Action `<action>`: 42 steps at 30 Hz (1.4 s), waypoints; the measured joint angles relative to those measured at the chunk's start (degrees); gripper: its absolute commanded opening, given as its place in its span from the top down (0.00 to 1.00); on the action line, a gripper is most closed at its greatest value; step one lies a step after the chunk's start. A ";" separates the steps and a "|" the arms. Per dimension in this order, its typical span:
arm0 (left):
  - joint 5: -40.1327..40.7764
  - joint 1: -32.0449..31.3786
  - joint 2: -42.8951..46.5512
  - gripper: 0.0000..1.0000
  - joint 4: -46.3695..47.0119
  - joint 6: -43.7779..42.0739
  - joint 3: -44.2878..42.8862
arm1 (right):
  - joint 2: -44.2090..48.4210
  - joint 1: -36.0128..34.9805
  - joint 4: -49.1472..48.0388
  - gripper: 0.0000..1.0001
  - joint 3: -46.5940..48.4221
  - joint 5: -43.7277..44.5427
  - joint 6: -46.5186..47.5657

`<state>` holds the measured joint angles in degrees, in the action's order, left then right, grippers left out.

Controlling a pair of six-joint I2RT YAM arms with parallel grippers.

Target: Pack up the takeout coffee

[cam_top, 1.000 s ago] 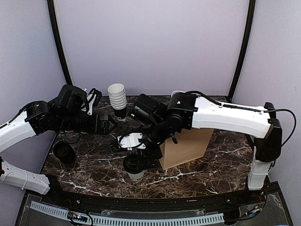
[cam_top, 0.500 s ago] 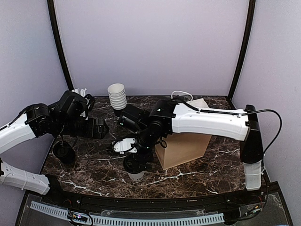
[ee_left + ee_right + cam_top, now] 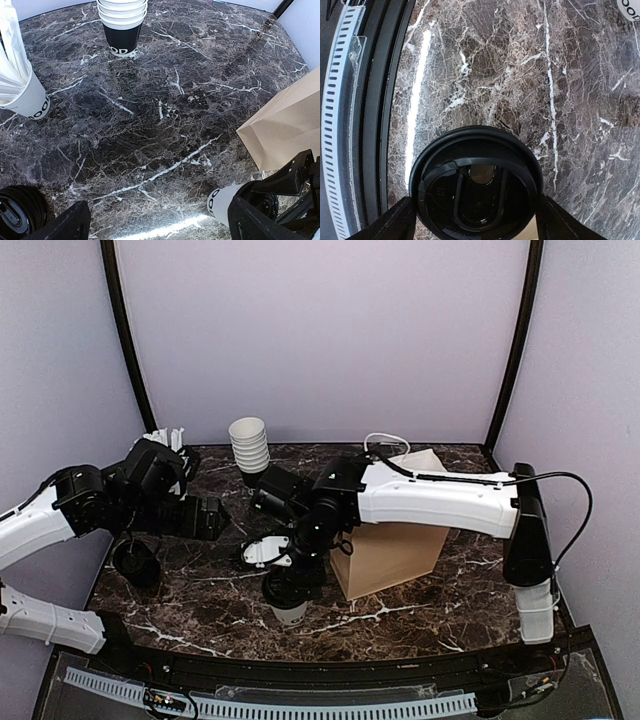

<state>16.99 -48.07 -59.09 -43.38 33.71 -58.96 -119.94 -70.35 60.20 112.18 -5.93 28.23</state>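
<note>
Right arm has dropped lower and swung in over the near cup, left arm has pulled back toward its own side

Right pincer [image 3: 475,220] hangs straight above a lidded coffee cup [image 3: 475,186], jaws apart, one finger on each side of the black lid; nothing clamped that I can see, and I cannot tell if the pads touch the rim yet

Left pincer [image 3: 165,227] is spread wide with nothing between the fingers, hovering over bare marble table [image 3: 150,125]

- stack of black lids [image 3: 135,562] sits just below and outside the left pincer, well apart from the right pincer
- brown paper bag [image 3: 395,552] stands upright right beside the right pincer, on its outer side, near the cup under it
- stack of lidless cups [image 3: 122,20] and cup of white sticks [image 3: 27,97] are ahead of the left pincer, far side of the table

Progress, my read: early. The one lidded cup visible is on the table, none seen in the bag, though the bag's inside is hidden by the right arm. Next grasp looks about to happen. Left to do: close on this cup, lift, lower into the bag
</note>
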 measured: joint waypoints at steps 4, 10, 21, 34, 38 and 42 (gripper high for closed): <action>-0.02 0.00 0.00 0.01 0.11 0.00 0.63 | -0.44 0.02 0.42 0.27 0.00 -0.81 0.13; -0.26 0.00 -0.02 0.01 0.42 0.00 1.27 | -0.44 0.02 0.59 0.32 0.02 -1.60 0.20; -0.46 0.00 -0.02 0.01 0.50 0.00 1.27 | -0.44 0.00 0.85 0.06 -0.02 -1.55 0.28; -0.55 0.00 -0.02 0.01 1.11 -0.02 1.27 | -0.37 0.00 2.14 0.01 1.46 -1.73 -0.07; -0.68 0.00 -0.02 0.01 1.33 -0.02 1.27 | -0.37 0.02 1.97 0.01 1.51 -1.22 -0.35; -0.70 0.00 -0.04 0.01 1.33 -0.02 1.27 | -1.20 0.17 2.86 0.01 3.30 -1.86 -0.50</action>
<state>16.29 -48.07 -59.13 -42.04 33.69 -57.69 -121.14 -70.17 63.07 115.48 -7.79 27.73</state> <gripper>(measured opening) 0.989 0.986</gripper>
